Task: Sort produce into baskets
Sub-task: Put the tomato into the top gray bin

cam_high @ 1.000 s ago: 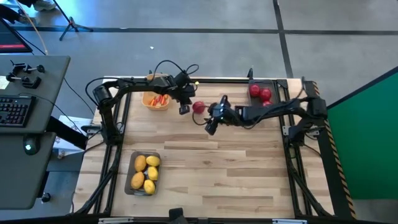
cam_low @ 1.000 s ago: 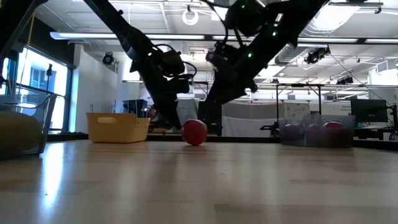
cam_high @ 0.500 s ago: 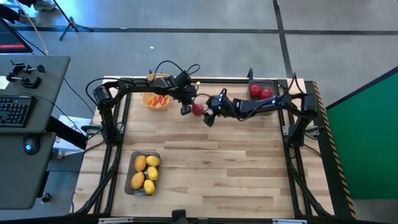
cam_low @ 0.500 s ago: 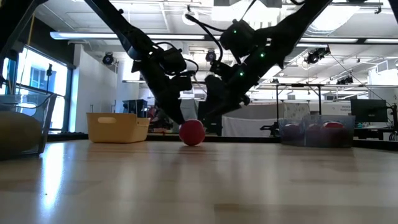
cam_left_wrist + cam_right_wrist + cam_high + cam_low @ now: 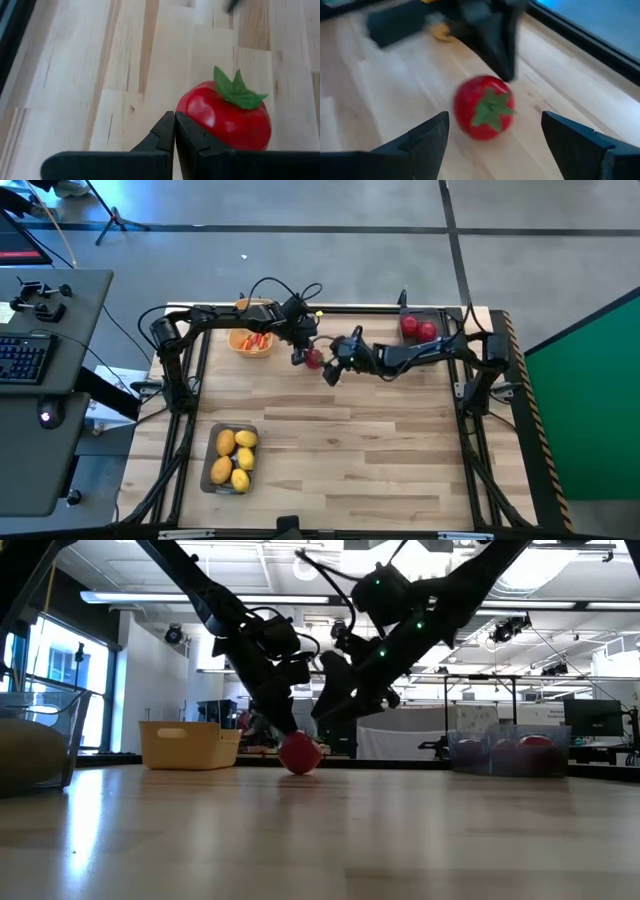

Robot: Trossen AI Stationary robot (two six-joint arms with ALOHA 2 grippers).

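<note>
Nearest the front edge: dark see-through tray of oval yellow lemons (image 5: 232,459), done. Mid-table: round red toy tomato with green leafy top (image 5: 315,359) loose on the wooden tabletop (image 5: 380,440). Right gripper (image 5: 492,137) spread wide, tomato ahead of its fingertips, no contact. Left gripper (image 5: 174,131) pressed together, tips just beside the fruit. Looks hard, glossy, light: likely rolls, so pinch across the equator. Far edge: yellow-orange plastic basket (image 5: 251,340), tray of red fruits (image 5: 420,327).

Two slim, dark, jointed arms, matt black throughout, carry looping black cables along their links. The left hand (image 5: 174,145) ends in two flat, black, pointed fingers; the right hand (image 5: 495,145) has broad black wedge-shaped fingers (image 5: 425,137).
</note>
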